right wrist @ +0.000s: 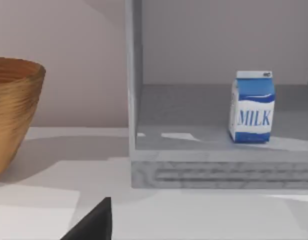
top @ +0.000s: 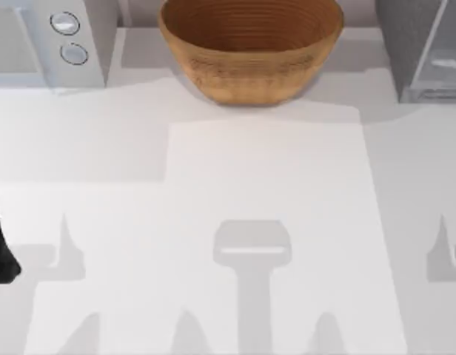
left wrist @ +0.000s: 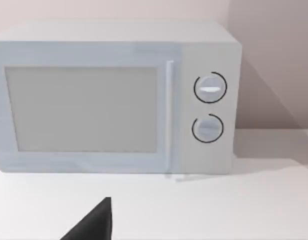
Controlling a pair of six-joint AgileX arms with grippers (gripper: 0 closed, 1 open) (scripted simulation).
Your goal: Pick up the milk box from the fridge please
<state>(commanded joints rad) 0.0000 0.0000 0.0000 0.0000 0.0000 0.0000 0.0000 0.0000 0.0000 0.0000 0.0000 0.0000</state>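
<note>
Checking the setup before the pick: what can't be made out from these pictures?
- Both grippers' finger state: each wrist view's bottom edge cuts off all but a dark tip.
- Fridge interior in the top view: hidden under its roof; the milk box stands upright inside.
- Fridge's right side, right wrist view: cut off.

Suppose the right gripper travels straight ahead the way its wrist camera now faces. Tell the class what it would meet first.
Probably the fridge: its open front faces the right wrist camera, with bare table before it. The milk box stands upright on the shelf inside, towards one side, so a straight path may reach the fridge's base or shelf first. Depth is unclear.
</note>
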